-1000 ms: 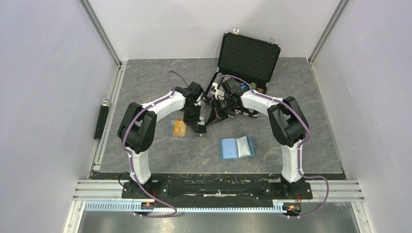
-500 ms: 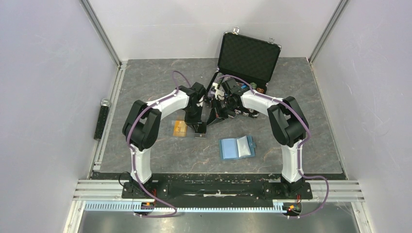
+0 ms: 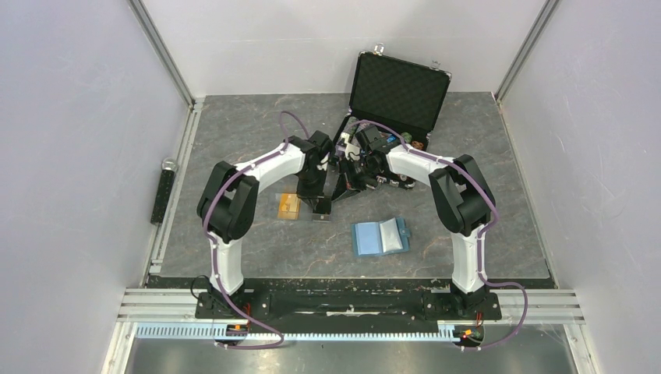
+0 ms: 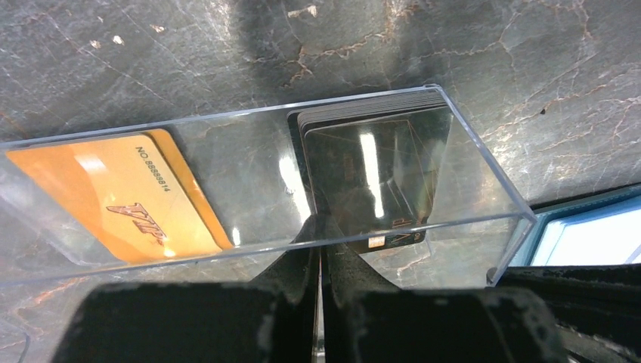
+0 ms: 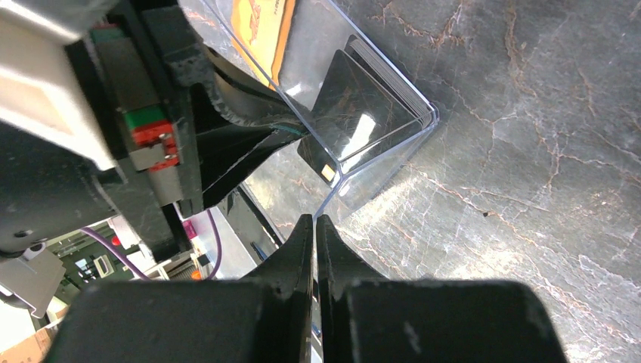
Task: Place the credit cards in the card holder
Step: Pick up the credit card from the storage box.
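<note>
cards sit at the middle of the desk (image 3: 249, 132): an orange card (image 4: 113, 200) lies flat, seen through a clear box (image 4: 249, 144), and a black stack (image 4: 370, 170) fills the box's end toward the right edge. whether the orange card is inside the box or under it, i cannot tell. the left gripper (image 4: 317, 227) is clenched on the box's near wall. the right gripper (image 5: 315, 227) is clenched too, pinching the box at the corner beside the black stack. the holder (image 3: 380, 237) lies open and apart from both, closer to the near edge. a black case (image 3: 397, 92) stands open at the far edge.
</note>
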### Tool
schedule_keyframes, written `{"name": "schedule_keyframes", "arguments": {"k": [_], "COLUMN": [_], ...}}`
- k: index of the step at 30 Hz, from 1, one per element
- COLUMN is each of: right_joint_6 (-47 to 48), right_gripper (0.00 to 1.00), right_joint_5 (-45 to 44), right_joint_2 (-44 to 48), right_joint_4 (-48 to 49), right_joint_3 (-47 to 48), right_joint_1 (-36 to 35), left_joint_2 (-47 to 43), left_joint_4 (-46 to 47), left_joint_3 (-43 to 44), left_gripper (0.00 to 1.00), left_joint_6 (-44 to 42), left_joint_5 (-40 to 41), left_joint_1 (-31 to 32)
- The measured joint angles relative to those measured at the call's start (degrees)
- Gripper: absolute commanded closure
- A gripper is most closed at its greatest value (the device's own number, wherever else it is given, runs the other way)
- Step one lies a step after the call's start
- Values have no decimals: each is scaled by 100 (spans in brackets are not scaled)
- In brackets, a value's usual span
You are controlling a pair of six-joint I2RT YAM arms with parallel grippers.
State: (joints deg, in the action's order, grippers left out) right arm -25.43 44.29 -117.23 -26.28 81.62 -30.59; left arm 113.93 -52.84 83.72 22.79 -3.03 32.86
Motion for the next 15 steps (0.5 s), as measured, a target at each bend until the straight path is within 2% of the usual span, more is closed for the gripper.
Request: {"name": "schedule_keyframes", "arguments": {"k": [8,12,15], "right_joint_6": [2,4,4], "right_gripper": [99,99,99], "right_joint_5": [0,0,0], "right_joint_2": [0,0,0], "right_joint_4": [0,0,0], "right_joint_3": [0,0,0], "right_joint_1": [0,0,0], "left_joint_2": [-328,-494,-535], "left_joint_4": [7,223,501], "left_joint_3": [-7,-94,-205], "left_gripper": [98,86,82], "left_joint_6": [11,68,254], "left_joint_5": [-133,-319,-520], "left_joint_1": [0,-7,-42]}}
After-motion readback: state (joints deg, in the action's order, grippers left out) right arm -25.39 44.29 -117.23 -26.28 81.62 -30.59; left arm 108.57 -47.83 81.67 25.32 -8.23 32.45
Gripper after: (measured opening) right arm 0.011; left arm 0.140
